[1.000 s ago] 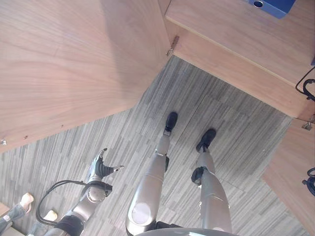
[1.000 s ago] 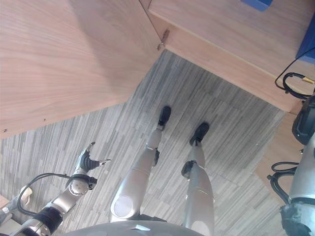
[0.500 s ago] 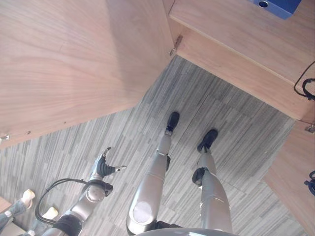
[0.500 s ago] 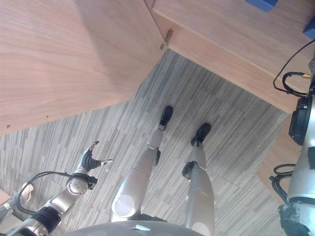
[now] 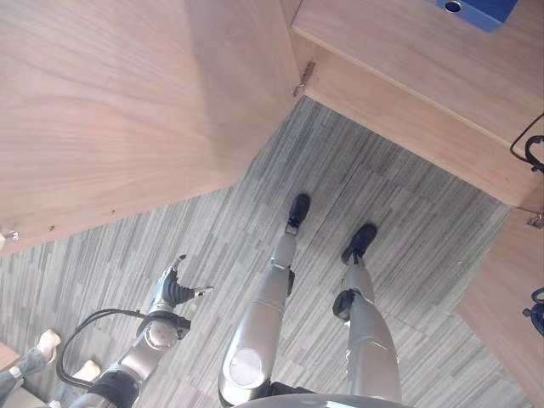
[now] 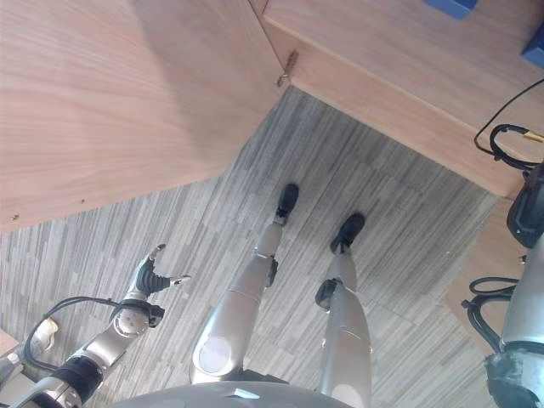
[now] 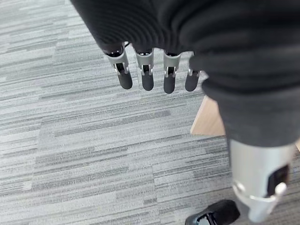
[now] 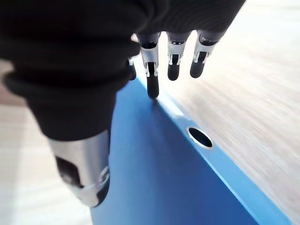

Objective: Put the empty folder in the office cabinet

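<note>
A blue folder (image 8: pixel 154 159) with a round hole in its spine lies on the wooden cabinet shelf (image 8: pixel 253 84). My right hand (image 8: pixel 152 77) hovers over its far end, open, fingers straight, and one fingertip touches the folder's upper edge. In the eye views a corner of the blue folder (image 5: pixel 476 10) shows at the top right, on the cabinet shelf (image 5: pixel 399 51). My left hand (image 5: pixel 174 289) hangs low at my left side over the grey carpet, its fingers (image 7: pixel 146 77) relaxed and holding nothing.
An open cabinet door (image 5: pixel 127 102) spreads wide on the left, hinged at the cabinet corner (image 5: pixel 302 78). Another wooden door panel (image 5: pixel 510 297) stands at the right. A person's shoes (image 5: pixel 47 344) show at the lower left on the striped carpet.
The picture has shifted a little, so the camera moved. My left hand still hangs in about the same place.
</note>
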